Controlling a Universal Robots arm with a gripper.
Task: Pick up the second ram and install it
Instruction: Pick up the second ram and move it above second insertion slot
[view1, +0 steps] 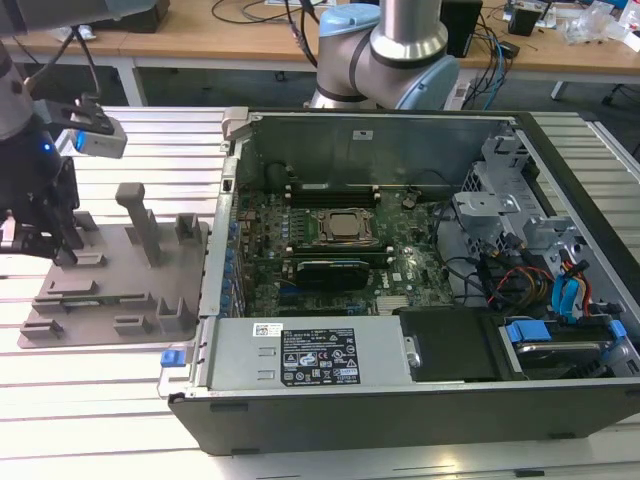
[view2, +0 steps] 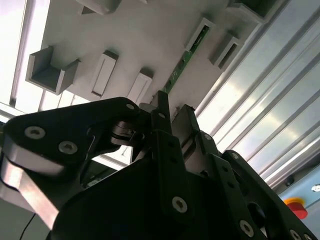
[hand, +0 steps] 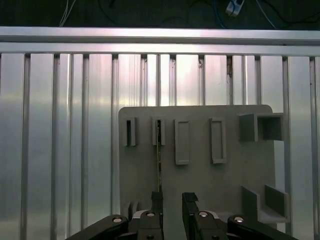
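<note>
Slatted aluminium table (hand: 60, 125) under grey tray (hand: 200, 190), end effector (hand: 172, 200) narrow and empty near second ram (hand: 160, 160), desks (view1: 250, 40) behind.

the second ram (hand: 159, 160) is hemmed in on the grey tray (hand: 200, 175) by low raised blocks (hand: 182, 141), with narrow bare strips left between them. a tall post (view1: 135, 208) is raised near the tray's middle. the tray's edge at the exterior view's right is closed off by the open computer case (view1: 400, 380). bare slatted table (hand: 60, 150) is left along other edges.

Grey tray (view1: 108, 278) on slatted table (view1: 90, 405), beside open computer case (view1: 400, 412); motherboard (view1: 402, 276) inside.
</note>
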